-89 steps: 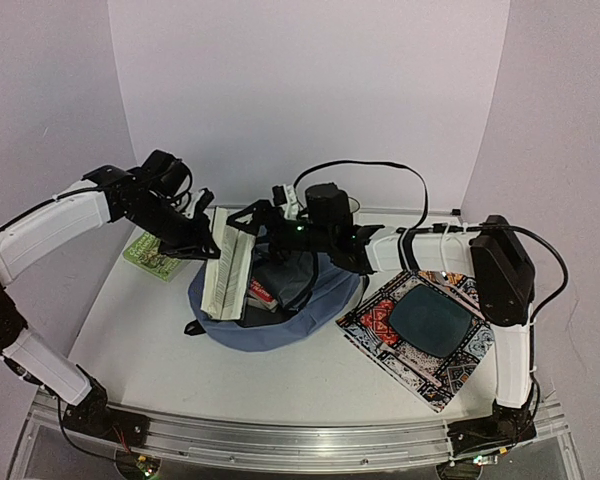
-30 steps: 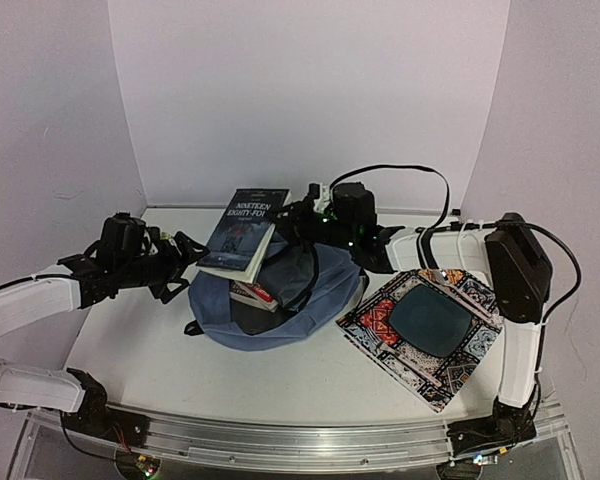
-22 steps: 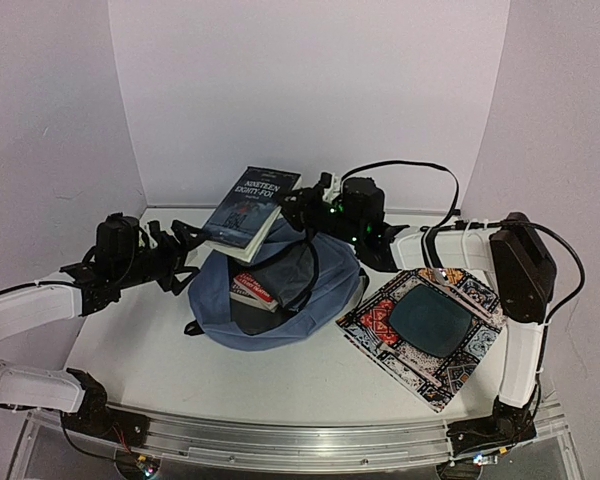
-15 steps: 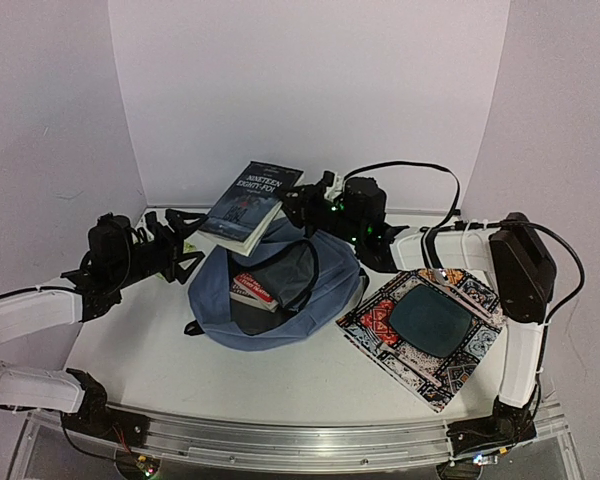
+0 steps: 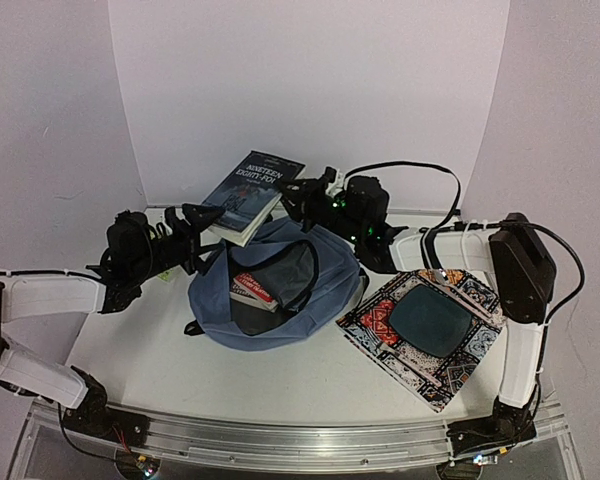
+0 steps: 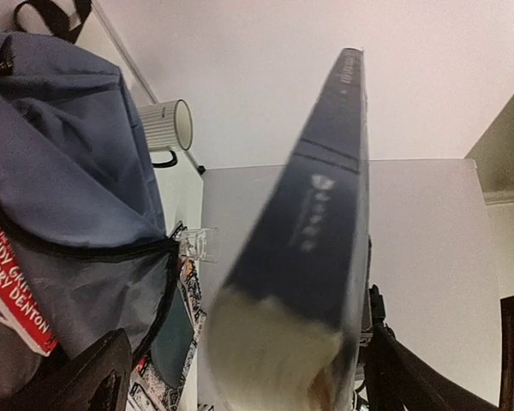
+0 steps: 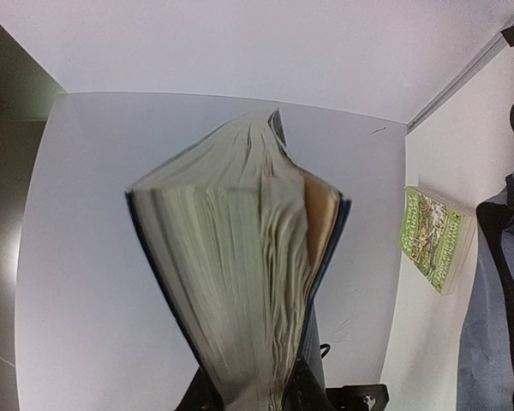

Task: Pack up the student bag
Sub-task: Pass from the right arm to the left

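The student bag [image 5: 300, 300] lies open in the middle of the table, slate blue with a dark lining, and a red book [image 5: 253, 290] lies inside it. Above the bag's back rim, my right gripper [image 5: 298, 196] is shut on a thick dark blue book [image 5: 252, 193] and holds it in the air; its pages [image 7: 240, 282] fan out above the fingers [image 7: 307, 387]. My left gripper [image 5: 202, 238] stands open at the book's lower left edge. In the left wrist view the book's spine [image 6: 325, 214] runs up between the wide fingers [image 6: 94, 381].
A patterned cloth mat [image 5: 425, 325] with a dark oval lies to the right of the bag. By the back wall on the left lies a green book [image 7: 433, 235]. A white ribbed mug [image 6: 167, 128] stands behind the bag. Black straps [image 5: 195, 327] trail from the bag's left side.
The right gripper has lifted the blue book off the bag's rim and tilted it up. The left gripper drew back, then came in to straddle the book's edge.
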Robot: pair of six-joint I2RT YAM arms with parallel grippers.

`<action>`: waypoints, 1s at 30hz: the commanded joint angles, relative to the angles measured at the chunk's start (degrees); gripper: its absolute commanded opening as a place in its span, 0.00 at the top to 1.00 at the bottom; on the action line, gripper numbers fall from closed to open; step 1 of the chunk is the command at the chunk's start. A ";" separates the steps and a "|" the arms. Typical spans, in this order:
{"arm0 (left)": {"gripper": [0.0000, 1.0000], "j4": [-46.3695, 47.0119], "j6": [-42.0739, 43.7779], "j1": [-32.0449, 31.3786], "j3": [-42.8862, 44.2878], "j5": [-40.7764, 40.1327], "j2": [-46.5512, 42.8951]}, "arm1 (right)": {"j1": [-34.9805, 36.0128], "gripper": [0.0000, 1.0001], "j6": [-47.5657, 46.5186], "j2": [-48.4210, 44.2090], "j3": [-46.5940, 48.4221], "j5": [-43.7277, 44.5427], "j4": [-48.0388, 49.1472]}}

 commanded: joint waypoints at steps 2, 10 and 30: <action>0.17 11.07 -2.58 -0.63 3.68 2.37 3.34 | 0.90 1.00 2.46 -1.64 1.63 0.96 14.96; 0.65 15.23 -3.66 -0.64 0.93 -0.67 2.15 | 0.87 1.00 1.97 -0.78 0.32 -0.14 14.26; 1.00 9.37 0.25 13.71 -4.53 7.87 -2.69 | -4.52 0.20 -38.98 -8.55 -0.45 -13.73 -34.31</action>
